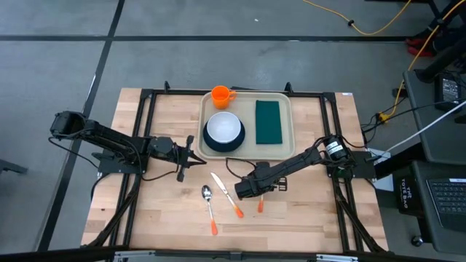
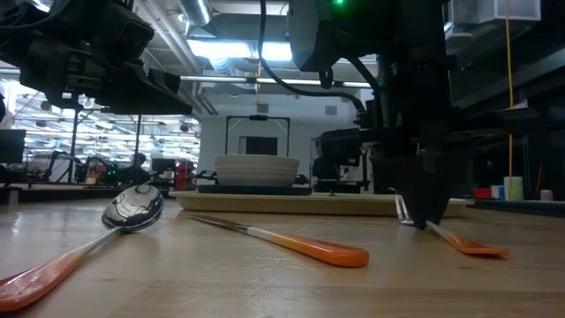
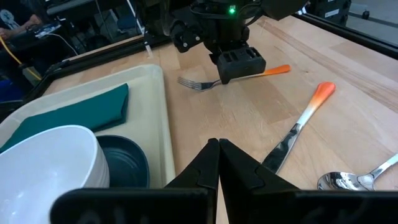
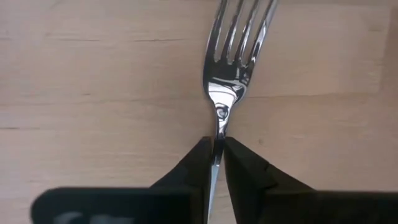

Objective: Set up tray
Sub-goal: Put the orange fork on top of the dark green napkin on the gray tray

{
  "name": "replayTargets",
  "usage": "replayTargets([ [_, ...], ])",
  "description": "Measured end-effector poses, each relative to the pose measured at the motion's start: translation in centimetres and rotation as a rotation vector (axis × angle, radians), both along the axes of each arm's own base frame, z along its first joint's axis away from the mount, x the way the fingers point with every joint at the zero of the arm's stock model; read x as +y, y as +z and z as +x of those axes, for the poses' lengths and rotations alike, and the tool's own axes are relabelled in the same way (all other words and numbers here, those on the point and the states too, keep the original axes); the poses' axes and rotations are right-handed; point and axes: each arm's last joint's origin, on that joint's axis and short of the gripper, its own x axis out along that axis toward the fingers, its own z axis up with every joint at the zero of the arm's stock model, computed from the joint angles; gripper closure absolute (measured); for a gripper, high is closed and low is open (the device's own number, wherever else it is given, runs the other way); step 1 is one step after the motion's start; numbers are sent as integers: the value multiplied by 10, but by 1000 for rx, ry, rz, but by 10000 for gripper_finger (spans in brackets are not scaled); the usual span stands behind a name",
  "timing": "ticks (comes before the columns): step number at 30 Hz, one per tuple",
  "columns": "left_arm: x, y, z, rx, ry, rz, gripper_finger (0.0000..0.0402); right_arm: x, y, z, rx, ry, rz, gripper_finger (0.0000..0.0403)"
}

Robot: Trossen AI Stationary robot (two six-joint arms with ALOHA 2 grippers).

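The beige tray lies at the table's far middle and holds an orange cup, a white bowl on a dark plate, and a green napkin. A fork with an orange handle lies on the table in front of the tray. My right gripper is part open around the fork. My left gripper is shut and empty, above the table just off the tray's near left corner. My right gripper has the fork's thin metal neck, just behind the tines, between its two fingers. The fingers come from above and point down, one on each side of the neck. The orange handle end rests on the table.
A knife and a spoon, both with orange handles, lie on the bare wood left of the fork. A dark metal frame runs along the table's edges.
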Motion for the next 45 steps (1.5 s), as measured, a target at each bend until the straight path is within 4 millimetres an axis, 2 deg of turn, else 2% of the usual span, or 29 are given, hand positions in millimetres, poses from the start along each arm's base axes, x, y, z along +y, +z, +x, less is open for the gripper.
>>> replayTargets([
  [7,0,0,0,0,0,0,400,0,0,0,6,47,5,342],
  [18,0,0,0,0,0,0,399,1,0,2,-21,40,12,295],
  [27,0,0,0,1,0,0,396,3,0,3,-46,-2,14,293],
  [34,0,-1,0,6,0,0,399,4,0,4,-55,-2,12,319],
  [45,0,-3,-1,28,-1,2,400,6,0,4,-62,4,4,387],
])
